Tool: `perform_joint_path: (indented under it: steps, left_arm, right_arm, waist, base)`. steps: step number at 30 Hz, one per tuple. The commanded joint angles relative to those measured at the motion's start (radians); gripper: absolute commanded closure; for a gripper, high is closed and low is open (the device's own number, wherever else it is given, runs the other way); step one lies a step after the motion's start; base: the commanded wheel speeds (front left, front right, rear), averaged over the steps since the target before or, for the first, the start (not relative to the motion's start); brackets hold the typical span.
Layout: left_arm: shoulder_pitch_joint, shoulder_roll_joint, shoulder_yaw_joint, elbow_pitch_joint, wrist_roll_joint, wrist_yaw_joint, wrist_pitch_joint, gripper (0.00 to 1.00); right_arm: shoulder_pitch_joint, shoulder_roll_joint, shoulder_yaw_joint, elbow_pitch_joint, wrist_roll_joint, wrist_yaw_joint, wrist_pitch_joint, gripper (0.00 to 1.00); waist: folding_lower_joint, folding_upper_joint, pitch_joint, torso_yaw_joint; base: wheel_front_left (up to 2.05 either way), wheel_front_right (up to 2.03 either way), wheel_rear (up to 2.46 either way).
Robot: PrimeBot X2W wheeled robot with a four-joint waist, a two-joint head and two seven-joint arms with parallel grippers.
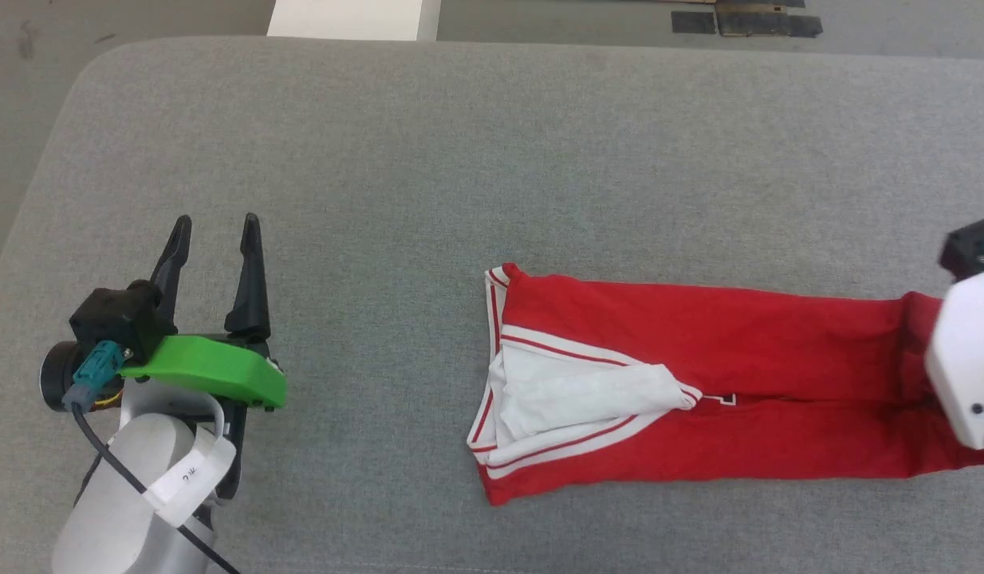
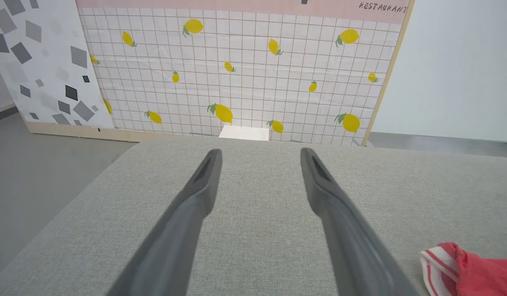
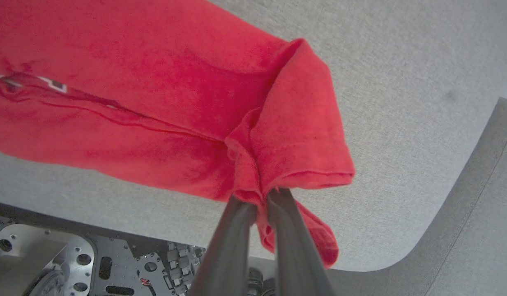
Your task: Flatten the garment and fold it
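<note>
While the jersey (image 1: 699,343) lies as a long, narrow band on the grey table (image 1: 460,159), right of the middle in the head view, its collar end points left with a white sleeve (image 1: 588,395) tucked over the red. Its hem end runs under the right arm's pale forearm (image 1: 970,359) at the right edge. The left gripper (image 1: 217,223) hangs over bare table at the lower left, fingers spread wide and holding nothing, well apart from the cloth.

From the left wrist, the left gripper (image 2: 259,154) shows both fingers far apart above the table (image 2: 257,246). The jersey's (image 2: 475,267) striped corner sits in the lower right corner, and a lemon-patterned wall (image 2: 237,82) stands beyond.

From the right wrist, the right gripper (image 3: 261,195) is pinched narrow on a bunched part of the jersey's (image 3: 155,82) hem. Red fabric puckers around the fingertips, close to the rounded corner of the table (image 3: 401,82).

The jersey looks light, soft and limp, so it will probably sag and crease wherever it is unsupported, and drag rather than slide on the coarse cover. The hem corners and the shoulder seams by the trim seem the best holds, with every layer caught together. A pinch on one layer would likely let the others slip apart.
</note>
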Motion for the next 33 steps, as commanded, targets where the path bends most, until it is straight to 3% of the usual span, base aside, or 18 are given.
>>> perform_joint_path:
  steps: [1,6,12,25,33]
  left_arm:
    - [0.009,0.001,-0.001,0.001,-0.016,0.003,0.002,0.00]
    - [0.011,0.002,-0.005,-0.001,-0.020,0.004,0.006,0.00]
    - [0.017,0.003,-0.011,-0.001,-0.025,0.000,0.006,0.00]
    - [0.019,-0.005,-0.021,0.002,-0.033,-0.001,0.003,0.00]
    - [0.015,-0.010,-0.023,0.005,-0.033,-0.001,0.000,0.00]
  right_arm:
    - [0.010,0.011,0.021,-0.036,0.019,-0.002,0.010,1.00]
    - [-0.007,0.065,0.123,-0.114,0.067,-0.002,0.015,1.00]
    - [-0.063,0.161,0.252,-0.096,0.102,-0.002,-0.061,1.00]
    - [-0.215,0.375,0.438,0.164,0.091,-0.002,-0.295,1.00]
    - [-0.252,0.455,0.480,0.381,0.024,-0.002,-0.453,1.00]
  waist:
    - [-0.0001,0.0000,-0.009,-0.003]
    - [-0.0001,0.0000,-0.023,-0.003]
    - [-0.0001,0.0000,-0.036,0.010]
    - [-0.0001,0.0000,-0.018,0.059]
    - [-0.0001,0.0000,0.005,0.071]
  base:
    - [0.00,0.00,0.00]
    - [0.00,0.00,0.00]
    - [0.00,0.00,0.00]
    - [0.00,0.00,0.00]
    - [0.00,0.00,0.00]
